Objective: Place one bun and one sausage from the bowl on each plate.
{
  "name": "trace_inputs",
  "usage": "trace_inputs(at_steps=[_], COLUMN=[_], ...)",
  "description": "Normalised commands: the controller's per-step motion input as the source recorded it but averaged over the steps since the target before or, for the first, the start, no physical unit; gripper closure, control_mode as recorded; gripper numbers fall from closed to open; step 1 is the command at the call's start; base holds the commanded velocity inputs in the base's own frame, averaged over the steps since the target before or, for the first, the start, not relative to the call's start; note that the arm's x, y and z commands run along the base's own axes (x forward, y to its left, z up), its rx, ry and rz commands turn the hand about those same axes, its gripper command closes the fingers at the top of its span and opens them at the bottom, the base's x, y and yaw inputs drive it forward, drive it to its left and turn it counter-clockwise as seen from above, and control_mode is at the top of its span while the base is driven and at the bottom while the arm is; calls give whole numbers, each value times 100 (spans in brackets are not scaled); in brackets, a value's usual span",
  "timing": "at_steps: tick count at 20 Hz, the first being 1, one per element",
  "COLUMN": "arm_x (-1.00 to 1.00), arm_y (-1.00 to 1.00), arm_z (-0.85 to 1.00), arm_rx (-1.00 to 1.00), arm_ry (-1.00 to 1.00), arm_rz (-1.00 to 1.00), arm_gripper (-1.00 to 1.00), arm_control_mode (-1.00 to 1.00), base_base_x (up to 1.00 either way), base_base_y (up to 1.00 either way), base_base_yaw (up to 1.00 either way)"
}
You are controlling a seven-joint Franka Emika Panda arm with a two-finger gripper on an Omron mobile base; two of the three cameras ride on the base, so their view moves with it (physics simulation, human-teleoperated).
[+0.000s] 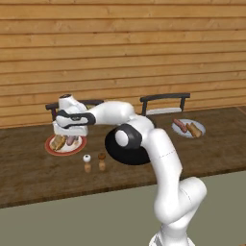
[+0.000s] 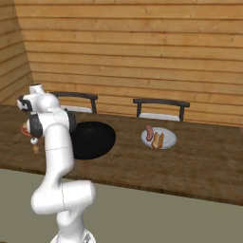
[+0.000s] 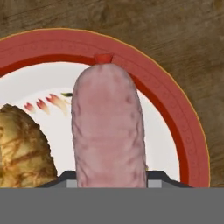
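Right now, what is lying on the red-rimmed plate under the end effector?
On the red-rimmed plate lie a pink sausage and, beside it, a browned bun. A faint pattern shows on the white centre between them. The end effector covers the plate's far part in the left base view.

You're getting even, soft rendered light with no glare on the wooden table [image 1: 29, 178]. Base views look coarse and slightly blurred; in the hand view, the sausage [image 3: 108, 131] looms soft-edged.
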Motion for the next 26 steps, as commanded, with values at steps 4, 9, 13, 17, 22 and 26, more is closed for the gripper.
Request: trace_inputs(at_steps=[4, 9, 13, 17, 22, 26], arm_x=[0, -1, -8, -21, -42, -74], arm_y=[4, 0, 0, -6, -41, -77], arm_z=[-18, 4, 13, 21, 23, 8], arm_rx=[0, 0, 0, 0, 0, 3], arm_ry=[0, 0, 0, 0, -2, -13], arm_rz=[0, 0, 0, 0, -2, -4], arm_gripper=[-100, -100, -100, -100, -100, -100], arm_control_mode=[-100, -100, -100, -100, -100, -100], base_base_x=[0, 0, 0, 0, 0, 0], base_base_y=[0, 0, 0, 0, 0, 0], base_base_yaw=[0, 0, 0, 0, 0, 0])
